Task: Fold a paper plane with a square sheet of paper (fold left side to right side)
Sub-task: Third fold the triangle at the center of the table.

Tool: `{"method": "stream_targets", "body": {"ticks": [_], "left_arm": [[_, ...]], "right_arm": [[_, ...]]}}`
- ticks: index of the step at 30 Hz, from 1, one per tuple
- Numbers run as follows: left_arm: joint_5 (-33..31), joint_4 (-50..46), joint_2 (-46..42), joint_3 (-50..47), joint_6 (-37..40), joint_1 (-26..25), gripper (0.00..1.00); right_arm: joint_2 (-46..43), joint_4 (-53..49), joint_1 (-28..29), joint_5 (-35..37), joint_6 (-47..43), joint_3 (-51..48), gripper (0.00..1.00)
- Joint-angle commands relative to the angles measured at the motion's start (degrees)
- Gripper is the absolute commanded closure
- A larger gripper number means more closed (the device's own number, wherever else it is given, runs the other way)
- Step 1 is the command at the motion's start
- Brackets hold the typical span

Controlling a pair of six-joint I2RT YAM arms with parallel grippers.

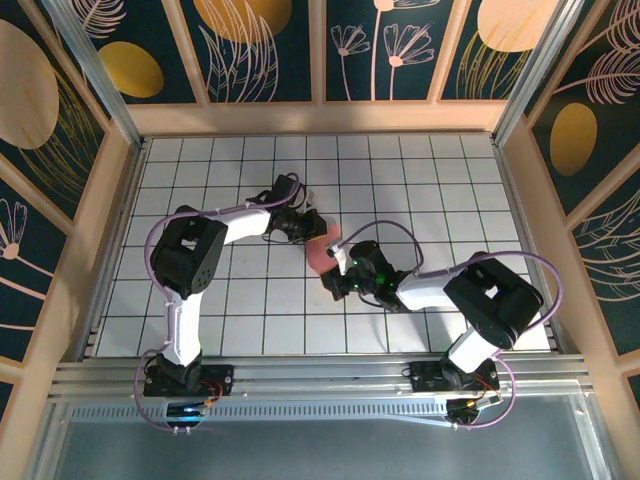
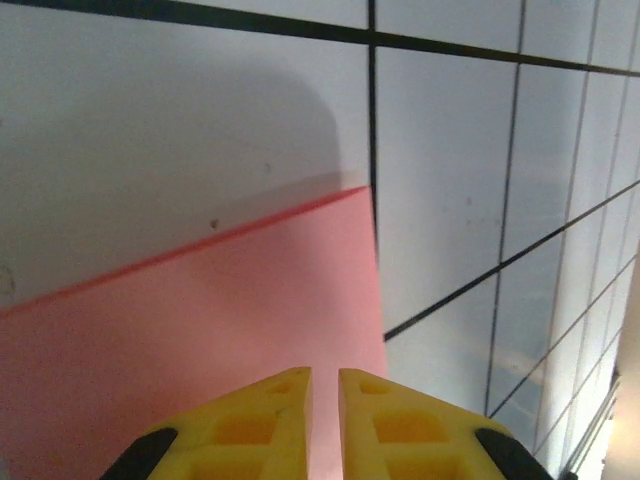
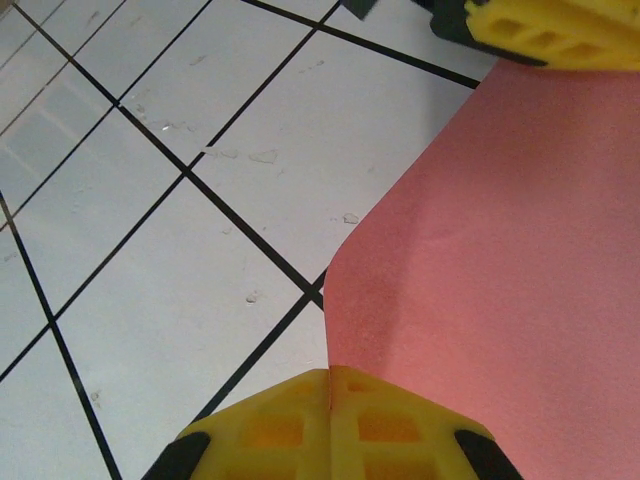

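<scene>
Salmon-pink square sheet of paper (image 1: pixel 321 254) bows uncreased: my right gripper (image 3: pixel 330 373) pinches one edge, my left gripper (image 2: pixel 324 373) nearly closed at another, grip unclear; every fold left, I reckon.

The square sheet of paper (image 1: pixel 322 252) is lying near the middle of the tabletop (image 1: pixel 430 180), between the 2 tools. The left tool (image 1: pixel 310 228) is sitting at the sheet's far left edge, its arm reaching in from the left. The right tool (image 1: pixel 333 275) is sitting at the sheet's near edge, its arm reaching in from the right. Both arm bases are standing at the tabletop's near edge.
</scene>
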Motion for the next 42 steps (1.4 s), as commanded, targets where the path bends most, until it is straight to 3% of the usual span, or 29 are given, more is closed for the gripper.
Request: {"method": "stream_targets", "body": {"ticks": [1,19,42], "left_arm": [[0.76,-3.29,2.10,2.07,2.66,0.10,0.87],[-3.78,-6.94,5.58,3.06,5.06,-0.39,0.98],[-4.47,-6.99,5.12,3.06,4.78,-0.47,1.00]], "right_arm": [[0.71,2.08,-1.17,-2.99,1.49,-0.28,1.00],[5.29,-2.66,-5.83,-9.13,5.71,4.46,1.00],[6.88,-8.86,-9.03,-1.31,5.36,7.90,1.00]]}}
